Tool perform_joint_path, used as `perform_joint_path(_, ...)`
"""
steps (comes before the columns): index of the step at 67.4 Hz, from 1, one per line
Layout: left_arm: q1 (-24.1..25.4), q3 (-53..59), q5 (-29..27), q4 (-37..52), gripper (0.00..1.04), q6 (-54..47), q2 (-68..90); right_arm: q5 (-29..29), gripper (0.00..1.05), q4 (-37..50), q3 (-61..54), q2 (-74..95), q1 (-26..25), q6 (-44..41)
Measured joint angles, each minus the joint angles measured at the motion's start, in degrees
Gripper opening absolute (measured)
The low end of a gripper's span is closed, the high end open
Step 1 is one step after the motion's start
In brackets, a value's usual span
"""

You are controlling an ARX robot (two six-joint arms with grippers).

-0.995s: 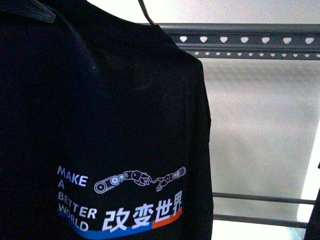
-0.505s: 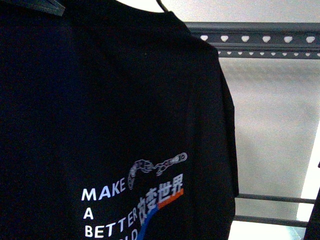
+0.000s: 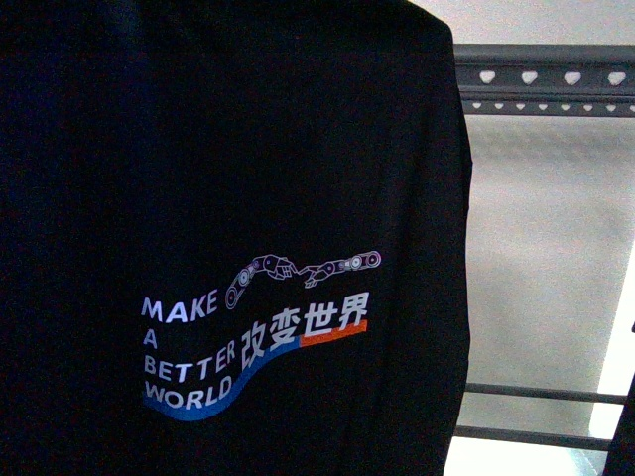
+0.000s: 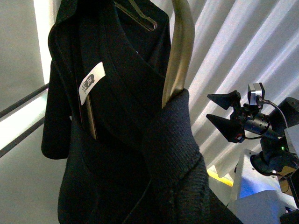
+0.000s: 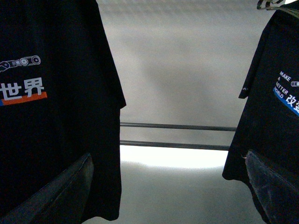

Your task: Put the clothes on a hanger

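The T-shirt (image 3: pixel 248 178) is hanging before the drying rack (image 3: pixel 546 74), hooking over its rail probably coming next; right pincer (image 5: pixel 168 155) is gaping empty, left pincer cannot be told.

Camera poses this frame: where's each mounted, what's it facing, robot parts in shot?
Front: on the body, facing the T-shirt, printed side, drying rack behind; no arm shows.
Left wrist: on left arm, facing T-shirt's neck label; right gripper open beyond.
Right wrist: on right arm, facing lower bars between T-shirt and second shirt; own fingers show.
Shared: front and right wrist both show print and lower bars.
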State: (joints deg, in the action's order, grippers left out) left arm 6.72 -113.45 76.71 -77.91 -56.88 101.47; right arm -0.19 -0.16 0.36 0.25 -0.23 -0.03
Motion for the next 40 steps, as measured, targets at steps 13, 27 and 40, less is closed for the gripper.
perform_joint_path(13,0.0,0.0,0.02,0.31,0.05,-0.17,0.0,0.0,0.97,0.0,0.0,0.0,0.0,0.0)
perform_joint_path(27,0.02,0.04,0.02,0.46,0.05,-0.2,0.0,0.0,0.97,0.0,0.0,0.0,0.0,0.0)
perform_joint_path(40,0.0,0.04,0.02,0.59,0.05,-0.35,0.0,0.0,0.97,0.0,0.0,0.0,0.0,0.0)
